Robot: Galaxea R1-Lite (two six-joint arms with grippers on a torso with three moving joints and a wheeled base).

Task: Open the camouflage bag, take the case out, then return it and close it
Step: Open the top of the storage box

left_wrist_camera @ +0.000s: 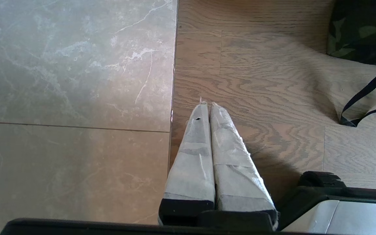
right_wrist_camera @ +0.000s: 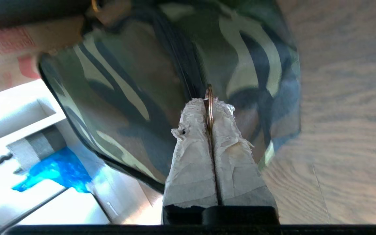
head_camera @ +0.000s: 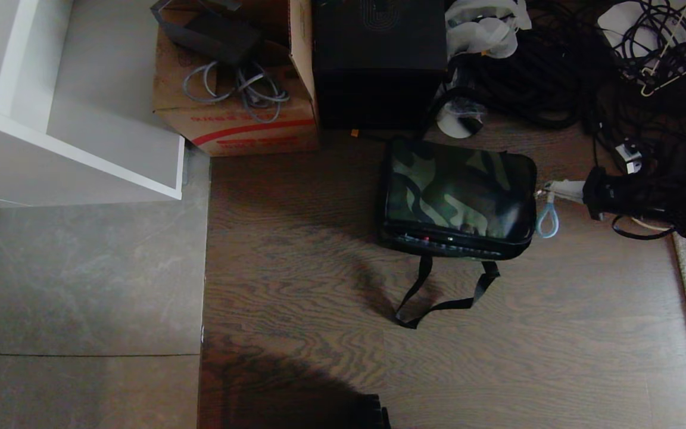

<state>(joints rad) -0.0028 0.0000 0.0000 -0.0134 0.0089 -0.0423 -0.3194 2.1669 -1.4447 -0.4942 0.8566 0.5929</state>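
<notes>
Head view: dim; broad shadows across wooden floor (head_camera: 498, 357); sheen on camouflage bag (head_camera: 459, 190). Right wrist view: motion-blurred, white shelf unit (right_wrist_camera: 28, 114) overexposed. Left wrist view: bright, sharp.

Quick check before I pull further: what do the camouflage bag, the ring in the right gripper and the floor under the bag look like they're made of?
Camouflage bag: soft fabric, probably coated, since its top shows a sheen and it bulges at the edges. Ring, pinched in the shut right gripper: thin metal, brass or gold toned with a glint. Floor: wood-grain planks, matte; real wood or laminate, cannot tell.
</notes>
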